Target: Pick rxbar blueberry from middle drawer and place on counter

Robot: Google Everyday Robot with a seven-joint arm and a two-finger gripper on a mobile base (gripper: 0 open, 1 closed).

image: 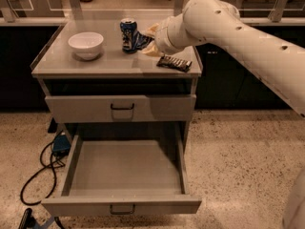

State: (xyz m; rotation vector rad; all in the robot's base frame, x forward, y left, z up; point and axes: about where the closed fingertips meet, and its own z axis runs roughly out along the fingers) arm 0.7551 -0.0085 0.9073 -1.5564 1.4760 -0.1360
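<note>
My gripper (147, 40) is over the counter (95, 66), just right of the blue soda can (127, 34). It is shut on the rxbar blueberry (141, 42), a dark blue wrapper that shows between the pale fingers (151, 31), low over the countertop; I cannot tell whether it touches. The middle drawer (71, 166) is pulled out wide below, and its grey floor is bare. The white arm reaches in from the right.
A white bowl (86, 45) stands on the counter's left part. A dark brown ridged packet (174, 63) lies near the counter's right front edge. A closed drawer front (121, 109) sits above the open drawer. Black cables (40, 173) lie on the floor at the left.
</note>
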